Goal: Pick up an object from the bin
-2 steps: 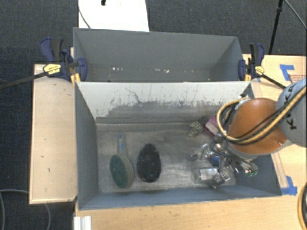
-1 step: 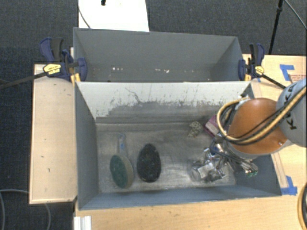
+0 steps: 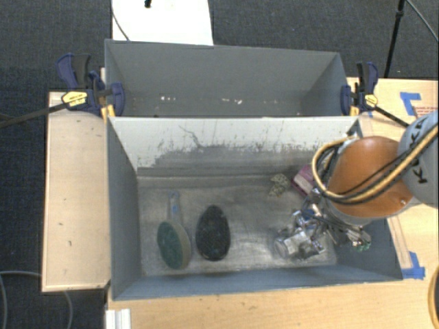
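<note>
1. Dark carpet (image 3: 41,19) covers the floor around a grey metal bin (image 3: 226,136) with high sloping walls.
2. From the right side the arm (image 3: 424,146) reaches in over the bin's right wall. On its wrist sits a round orange cover (image 3: 367,177), with black and yellow cables (image 3: 343,196) looped around it.
3. The tool (image 3: 300,242) hangs under this cover, low over the bin floor near the front right corner. It looks like a bundle of shiny metal parts. I cannot tell if it is open or closed, nor if something is inside it.
4. The nearest thing to the tool is a pink block (image 3: 304,179). It lies towards the back wall on the right side and is partly hidden by the orange cover.
5. Just beside the block, on its left, lies a small olive-coloured thing (image 3: 278,184). What kind of thing it is I cannot make out. Both are apart from the tool.
6. Well apart from the tool, in the left half of the floor near the front wall, lies a brush (image 3: 173,242) with a green oval head and a pale blue handle. The handle points to the back wall.
7. Just beside the brush, on its right, lies a dark oval pad (image 3: 212,233).
</note>
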Robot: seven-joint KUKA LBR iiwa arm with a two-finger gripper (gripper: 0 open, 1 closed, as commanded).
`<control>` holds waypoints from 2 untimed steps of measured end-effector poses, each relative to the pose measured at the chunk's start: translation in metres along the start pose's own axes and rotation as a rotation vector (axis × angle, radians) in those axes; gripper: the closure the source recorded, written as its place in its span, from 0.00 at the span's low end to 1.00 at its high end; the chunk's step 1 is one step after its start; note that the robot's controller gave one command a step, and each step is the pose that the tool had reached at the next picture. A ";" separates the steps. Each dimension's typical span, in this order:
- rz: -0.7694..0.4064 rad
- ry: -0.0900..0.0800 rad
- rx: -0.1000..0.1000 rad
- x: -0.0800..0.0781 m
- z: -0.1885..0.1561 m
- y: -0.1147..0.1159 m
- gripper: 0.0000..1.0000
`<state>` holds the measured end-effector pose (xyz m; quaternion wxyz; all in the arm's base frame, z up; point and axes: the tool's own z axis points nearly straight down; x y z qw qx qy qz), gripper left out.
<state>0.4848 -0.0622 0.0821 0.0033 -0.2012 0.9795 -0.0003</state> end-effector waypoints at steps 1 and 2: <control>0.003 0.000 0.000 -0.002 -0.035 0.000 1.00; 0.007 -0.002 0.002 -0.004 -0.097 -0.001 1.00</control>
